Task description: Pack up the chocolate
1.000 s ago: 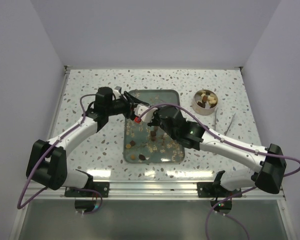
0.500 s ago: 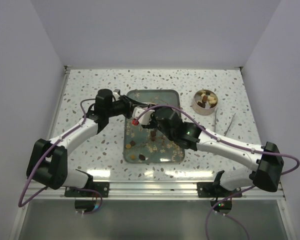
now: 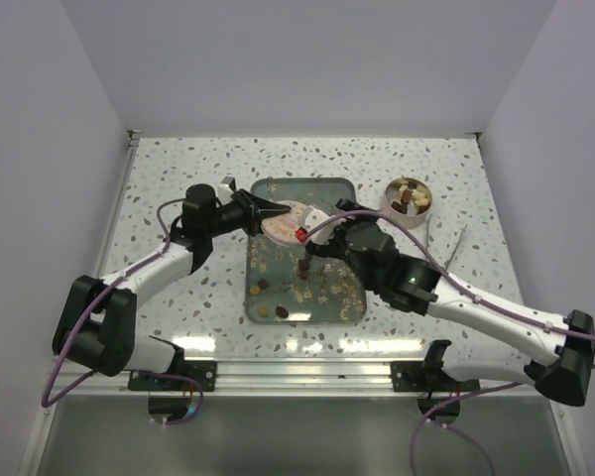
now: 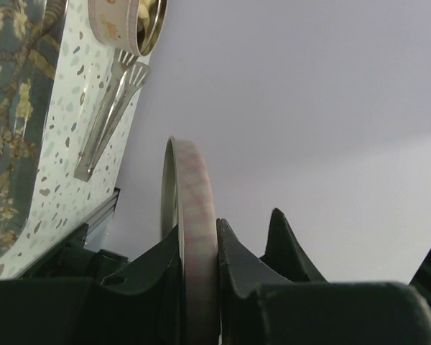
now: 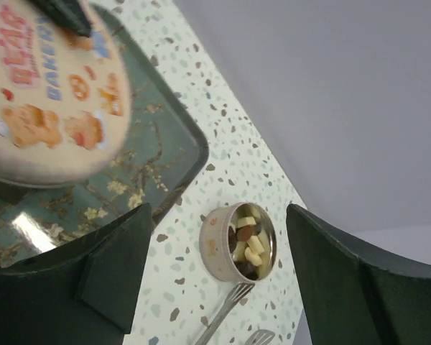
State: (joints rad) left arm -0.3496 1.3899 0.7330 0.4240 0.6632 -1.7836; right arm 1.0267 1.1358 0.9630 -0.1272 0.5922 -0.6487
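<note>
Dark brown and cream chocolate (image 3: 409, 196) is heaped in a tin (image 3: 389, 210) off the tray's (image 3: 317, 190) far right corner, with more scattered on the tray. Above the tray a lid (image 3: 286, 223) is clamped by the left pincer (image 4: 198, 241); the right pincer (image 5: 219, 215) is spread.

Floral green tray (image 3: 339, 185) at mid-tabletop (image 3: 169, 164), printed with pale blossoms (image 3: 327, 288). Round printed lid (image 3: 284, 224) raised above its far half. Right of tray: round tin (image 3: 405, 219), metal tongs (image 4: 109, 115) just beside.
</note>
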